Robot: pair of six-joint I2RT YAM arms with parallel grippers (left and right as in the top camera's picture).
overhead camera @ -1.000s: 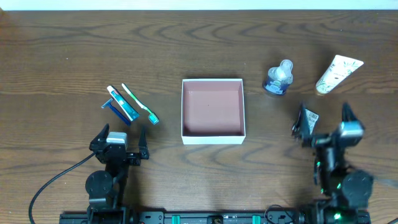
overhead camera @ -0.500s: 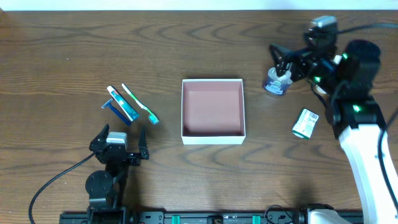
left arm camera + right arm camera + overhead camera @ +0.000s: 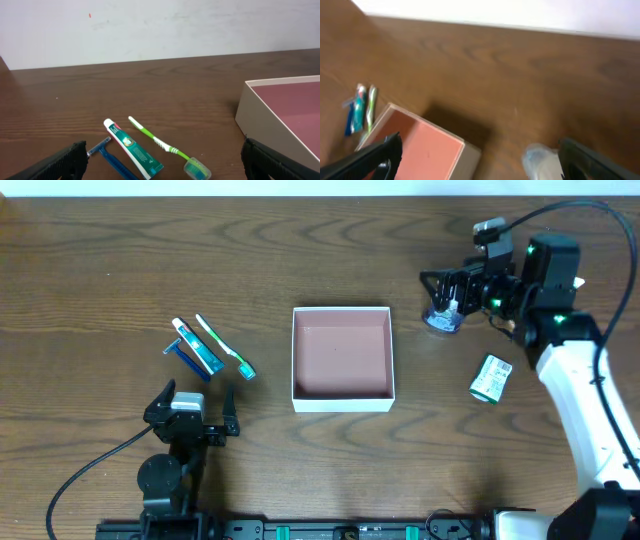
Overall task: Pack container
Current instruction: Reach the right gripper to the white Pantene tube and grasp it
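Observation:
The container [image 3: 340, 397], a square white-walled box with a pinkish-brown inside, sits mid-table; it also shows in the left wrist view [image 3: 260, 115] and the right wrist view [image 3: 465, 152]. It holds nothing. My right gripper [image 3: 437, 290] is open and hovers over a small clear bottle with a blue base [image 3: 441, 318], which shows blurred near its right finger [image 3: 542, 160]. My left gripper [image 3: 190, 412] is open and empty near the front edge, in front of a toothpaste tube [image 3: 132, 148], a green toothbrush [image 3: 160, 142] and a blue razor [image 3: 107, 156].
A small green-and-white packet [image 3: 491, 377] lies right of the container. The toothpaste [image 3: 198, 346], toothbrush [image 3: 226, 346] and razor [image 3: 188, 358] lie left of it. My right arm [image 3: 585, 395] stretches along the right side. A black cable [image 3: 85, 475] trails at the front left.
My right arm has swung from the front right up to the far right, over the small bottle, and now covers the white tube there. The left arm has not moved.

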